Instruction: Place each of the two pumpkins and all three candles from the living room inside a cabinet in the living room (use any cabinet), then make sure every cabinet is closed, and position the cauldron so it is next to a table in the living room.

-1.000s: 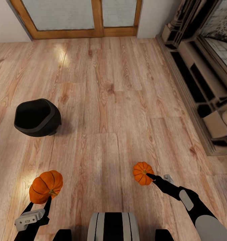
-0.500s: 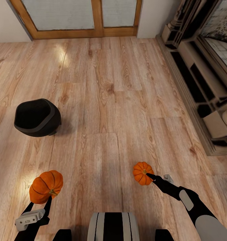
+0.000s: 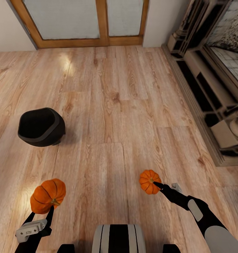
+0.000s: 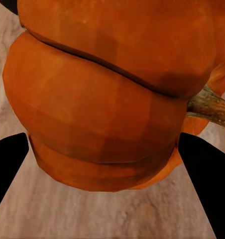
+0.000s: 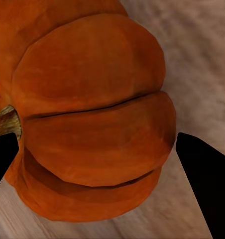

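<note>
With a pumpkin clamped in each gripper, the relation that matters is where the cabinet lies from the 2 loaded arms. The left gripper (image 3: 45, 209) is closed on the left pumpkin (image 3: 47, 195), whose flanks are pinched between the dark fingers (image 4: 8, 167) in the left wrist view. The right gripper (image 3: 157, 185) is closed on the right pumpkin (image 3: 149, 181), its tan stem turned toward the fingertips. Both pumpkins are judged to be held clear of the wood floor (image 3: 111, 105).

No dark brown cabinet can be picked out with certainty. A fireplace with a carved surround runs along the wall ahead of and outward from the right gripper, its long axis pointing away from the robot; the right arm is plainly the nearer one to it. The cauldron (image 3: 41, 126) sits on the floor ahead of the left gripper, well apart from it and upright, mouth open. The coming move is therefore judged to call for travel and turning of the base before either pumpkin can be released.
</note>
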